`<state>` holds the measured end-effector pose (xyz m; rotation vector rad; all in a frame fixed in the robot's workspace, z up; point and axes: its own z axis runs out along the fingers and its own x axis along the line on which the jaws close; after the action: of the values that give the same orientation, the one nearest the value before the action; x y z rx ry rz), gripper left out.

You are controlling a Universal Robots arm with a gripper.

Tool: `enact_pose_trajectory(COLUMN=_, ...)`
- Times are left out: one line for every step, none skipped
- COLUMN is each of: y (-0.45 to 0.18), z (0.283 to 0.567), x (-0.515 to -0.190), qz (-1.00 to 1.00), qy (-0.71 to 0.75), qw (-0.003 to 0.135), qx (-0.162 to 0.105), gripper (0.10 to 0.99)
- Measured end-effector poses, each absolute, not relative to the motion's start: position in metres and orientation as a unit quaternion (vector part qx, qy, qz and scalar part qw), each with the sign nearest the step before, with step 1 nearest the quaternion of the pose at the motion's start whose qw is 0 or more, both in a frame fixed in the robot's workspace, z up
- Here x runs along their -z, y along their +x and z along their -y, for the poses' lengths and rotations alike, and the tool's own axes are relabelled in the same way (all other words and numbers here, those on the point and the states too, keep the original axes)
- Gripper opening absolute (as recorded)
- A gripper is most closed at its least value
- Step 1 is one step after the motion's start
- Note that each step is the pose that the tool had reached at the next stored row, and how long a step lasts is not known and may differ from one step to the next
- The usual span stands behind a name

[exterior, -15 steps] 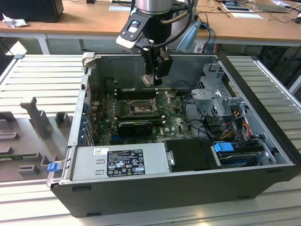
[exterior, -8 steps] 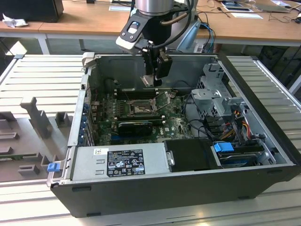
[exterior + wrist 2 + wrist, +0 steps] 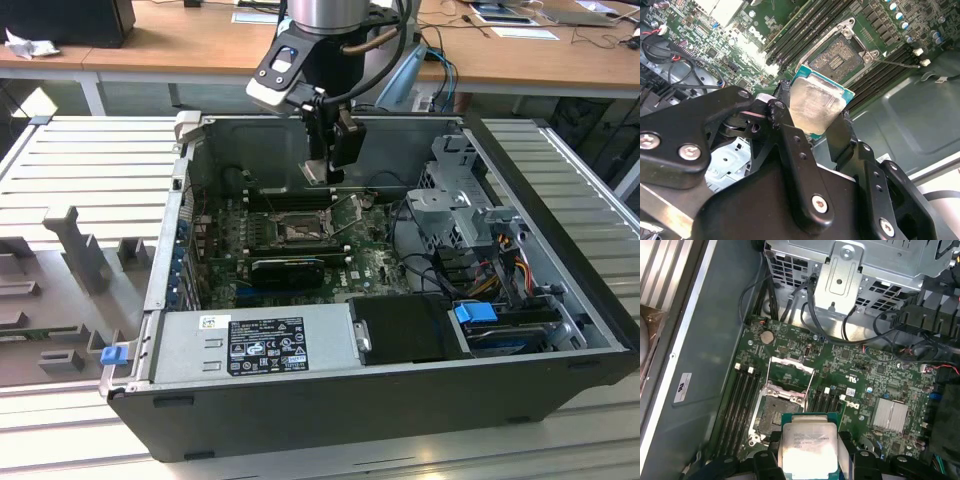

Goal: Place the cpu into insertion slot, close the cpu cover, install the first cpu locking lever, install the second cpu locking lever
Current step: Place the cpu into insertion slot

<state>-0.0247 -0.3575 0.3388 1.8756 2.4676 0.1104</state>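
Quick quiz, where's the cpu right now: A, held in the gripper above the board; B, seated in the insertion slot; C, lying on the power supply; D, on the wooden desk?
A: the cpu is clamped in the gripper, and the insertion slot lies bare.

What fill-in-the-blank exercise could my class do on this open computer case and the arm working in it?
1. The gripper is shut on the ___.
2. The insertion slot in the green motherboard is ___.
3. The cpu cover beside it is flipped ___.
Missing words: cpu; empty; open.
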Motion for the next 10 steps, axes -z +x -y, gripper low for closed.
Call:
enact_pose_trajectory(y=-0.0247, z=0.3575, x=-0.3387, qz=-0.794, qy=0.606, qw=0.020, qx=-0.036, gripper=0.529)
enact_pose_trajectory(y=-0.0247, z=0.3575, x=-0.3387, qz=-0.793, qy=0.607, qw=0.020, qx=-0.035, gripper=0.529)
enact_pose_trajectory(y=-0.0247, z=0.3575, x=-0.3386, qz=-0.793, qy=0.608, qw=0.020, qx=-0.036, gripper=0.529)
enact_pose_trajectory(y=-0.0247, z=0.3575, x=-0.3383, qz=-0.791, qy=0.610, qw=0.020, qx=-0.035, gripper=0.529)
enact_pose_trajectory(y=-0.0247, z=0.3575, x=-0.3382, qz=-0.790, qy=0.612, qw=0.020, qx=-0.035, gripper=0.529)
enact_pose_trajectory(y=-0.0247, z=0.3575, x=-0.3381, qz=-0.789, qy=0.613, qw=0.020, qx=-0.035, gripper=0.529)
enact_pose_trajectory(y=-0.0247, z=0.3575, x=-0.3380, qz=-0.788, qy=0.614, qw=0.020, qx=-0.035, gripper=0.529)
enact_pose_trajectory(y=-0.0247, z=0.3575, x=-0.3379, qz=-0.788, qy=0.615, qw=0.021, qx=-0.035, gripper=0.529)
enact_pose_trajectory(y=-0.0247, z=0.3575, x=-0.3378, qz=-0.787, qy=0.616, qw=0.021, qx=-0.035, gripper=0.529)
enact_pose_trajectory(y=-0.0247, z=0.3575, x=-0.3376, qz=-0.785, qy=0.618, qw=0.021, qx=-0.035, gripper=0.529)
